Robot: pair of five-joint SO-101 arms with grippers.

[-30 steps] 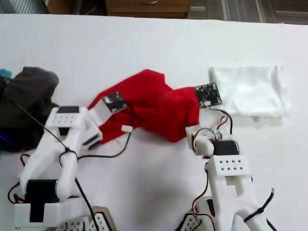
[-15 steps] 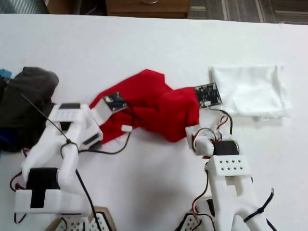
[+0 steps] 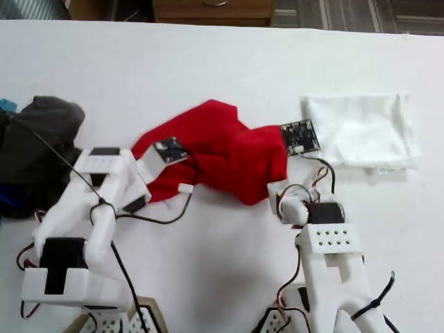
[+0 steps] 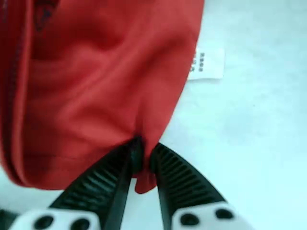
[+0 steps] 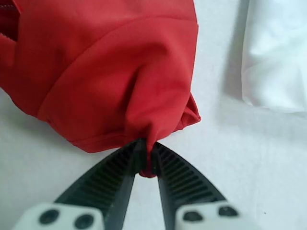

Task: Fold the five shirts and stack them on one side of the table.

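A crumpled red shirt (image 3: 222, 149) lies at the table's middle. My left gripper (image 4: 141, 155) is shut on a fold at its left edge, beside a white care label (image 4: 205, 64). My right gripper (image 5: 145, 160) is shut on a bunched corner at the shirt's right end. A folded white shirt (image 3: 362, 130) lies flat on the right side, and its edge (image 5: 276, 57) is just past the red cloth in the right wrist view. A heap of dark shirts (image 3: 35, 149) sits at the left edge.
The white table (image 3: 229, 62) is bare behind the shirts. Both arm bases (image 3: 326, 277) and their cables stand along the near edge. A wooden cabinet (image 3: 215, 10) stands beyond the far edge.
The left arm has shifted slightly to the right and toward the near edge, drawing the red shirt's left edge with it. The right arm has kept still.
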